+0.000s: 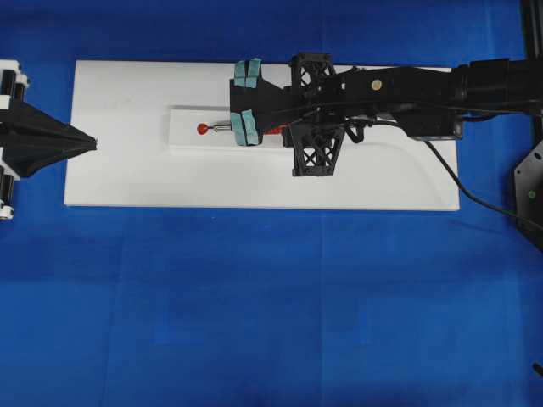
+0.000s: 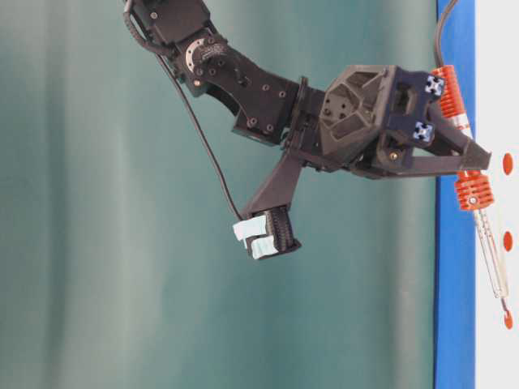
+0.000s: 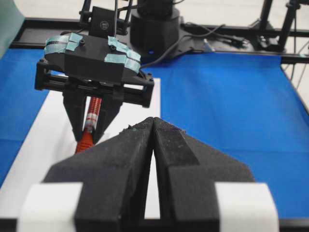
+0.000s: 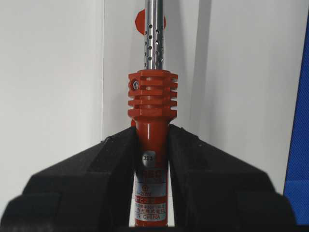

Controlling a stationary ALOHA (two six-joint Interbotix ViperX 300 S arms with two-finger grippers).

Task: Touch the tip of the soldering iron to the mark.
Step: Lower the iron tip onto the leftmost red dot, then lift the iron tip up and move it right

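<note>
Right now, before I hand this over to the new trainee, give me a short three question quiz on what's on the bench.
1. Which hand holds the soldering iron?
2. True or false: the left hand is open.
3. In the table-level view, how many red dots show on the white block?

Key:
1. The right hand, shut on the handle.
2. False, it is shut and holds nothing.
3. Three.

The right arm [image 1: 407, 93] lies across the right half of the white block [image 1: 127, 170], blocking that side. The block's left end stays bare, facing the left gripper [image 1: 89, 142]; the blue table [image 1: 271, 305] along the near edge is open.
</note>
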